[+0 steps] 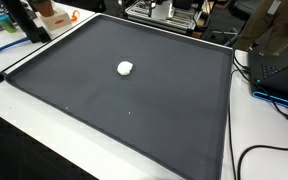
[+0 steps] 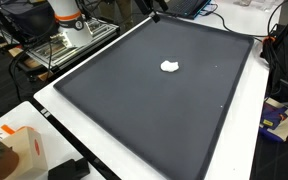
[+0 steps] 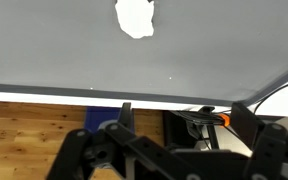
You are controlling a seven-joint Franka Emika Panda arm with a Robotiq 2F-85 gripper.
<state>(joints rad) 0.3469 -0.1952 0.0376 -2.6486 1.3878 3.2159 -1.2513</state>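
A small white lump [image 1: 125, 68] lies near the middle of a large dark mat [image 1: 134, 115]; it shows in both exterior views [image 2: 169, 67]. In the wrist view the lump [image 3: 136, 17] sits at the top on the grey mat [image 3: 74, 50]. My gripper [image 3: 184, 125] comes in from the bottom, well back from the lump and past the mat's near edge. Its two black fingers [image 3: 126, 115] stand far apart, open, with nothing between them. Both exterior views show the gripper itself.
The robot's white and orange base [image 2: 66, 18] stands on a metal rack [image 2: 69, 48]. Black cables [image 1: 259, 150] and a blue-edged device [image 1: 279, 70] lie beside the mat. A cardboard box [image 2: 19, 150] sits at one corner. Wooden floor [image 3: 34, 120] shows below the table edge.
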